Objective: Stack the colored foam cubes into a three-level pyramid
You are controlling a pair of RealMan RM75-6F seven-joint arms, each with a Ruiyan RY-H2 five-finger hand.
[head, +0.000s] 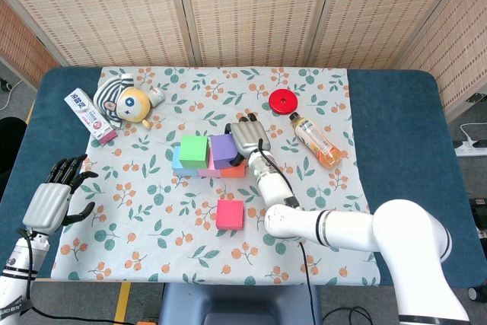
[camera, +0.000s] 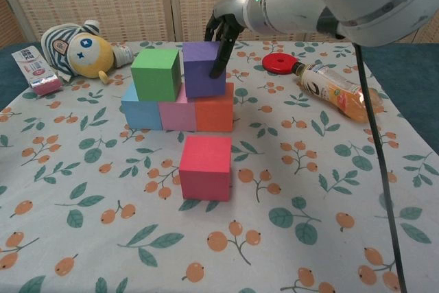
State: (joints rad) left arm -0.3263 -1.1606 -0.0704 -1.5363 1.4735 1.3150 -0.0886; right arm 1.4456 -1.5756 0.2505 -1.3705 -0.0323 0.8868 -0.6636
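Note:
A blue cube (camera: 142, 111), a light pink cube (camera: 178, 116) and an orange cube (camera: 215, 109) form a row on the floral cloth. On top of them sit a green cube (camera: 157, 73) and a purple cube (camera: 203, 68). My right hand (camera: 221, 36) comes down from the right and is open at the purple cube, with one finger along its front right edge and the others behind it. In the head view the right hand (head: 247, 138) is beside the purple cube (head: 222, 150). A magenta cube (camera: 206, 167) stands alone in front of the stack. My left hand (head: 57, 192) hovers open at the table's left edge.
A striped plush toy (head: 125, 100) and a pink and white packet (head: 90, 116) lie at the back left. Behind the stack to the right are a red disc (head: 282, 100) and a bottle on its side (head: 316, 141). The floral cloth (head: 152, 211) covers the middle of the blue table.

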